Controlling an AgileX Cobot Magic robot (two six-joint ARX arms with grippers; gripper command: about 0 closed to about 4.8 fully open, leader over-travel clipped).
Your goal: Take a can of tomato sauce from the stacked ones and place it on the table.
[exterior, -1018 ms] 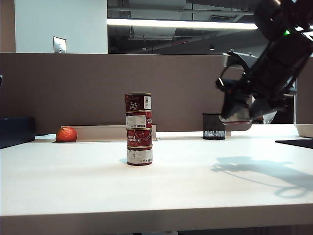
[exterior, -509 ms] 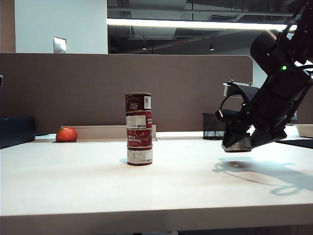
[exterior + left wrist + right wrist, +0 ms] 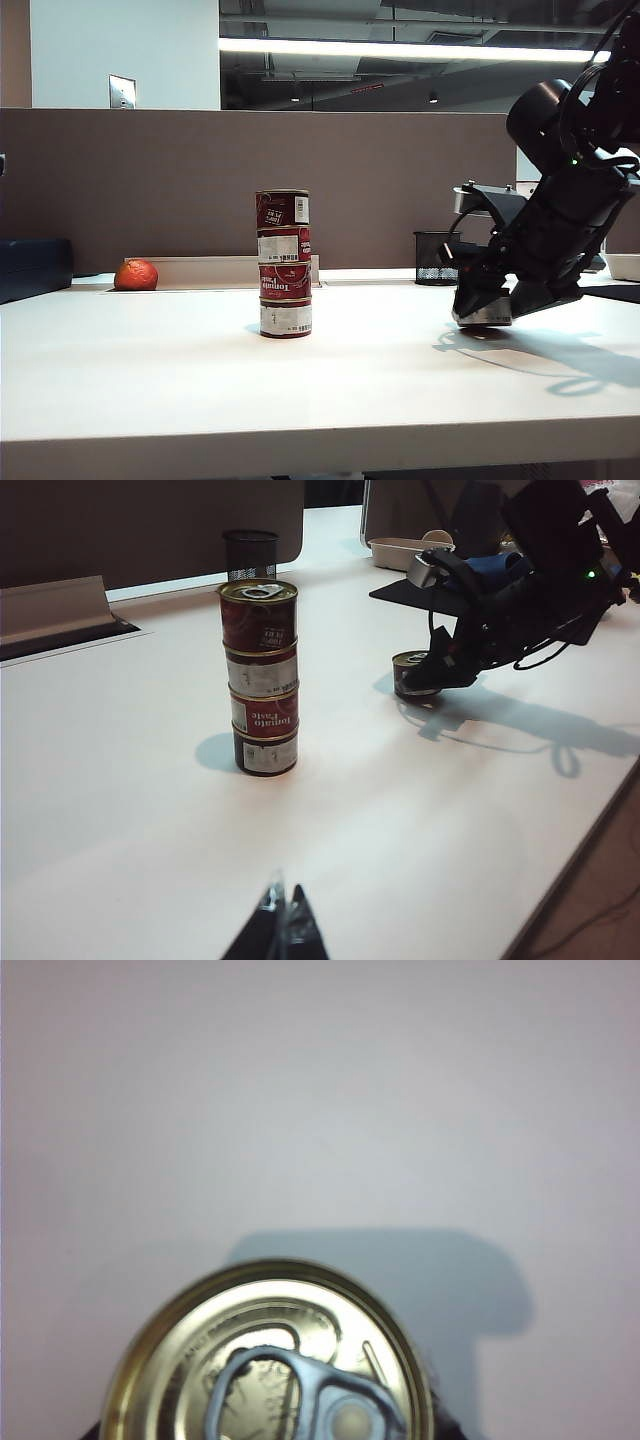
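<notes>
Right claw [image 3: 484, 308] clamped on can of tomato sauce [image 3: 483, 312], just above surface [image 3: 380, 380]. Rigid, smooth, likely dense: grip the sidewall. Left claw [image 3: 283, 916] together, idle.

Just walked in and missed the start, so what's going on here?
The right gripper holds a can of tomato sauce low at the white table, right of the stack of four cans; whether it touches down is unclear. The left gripper sits shut, well away.
</notes>
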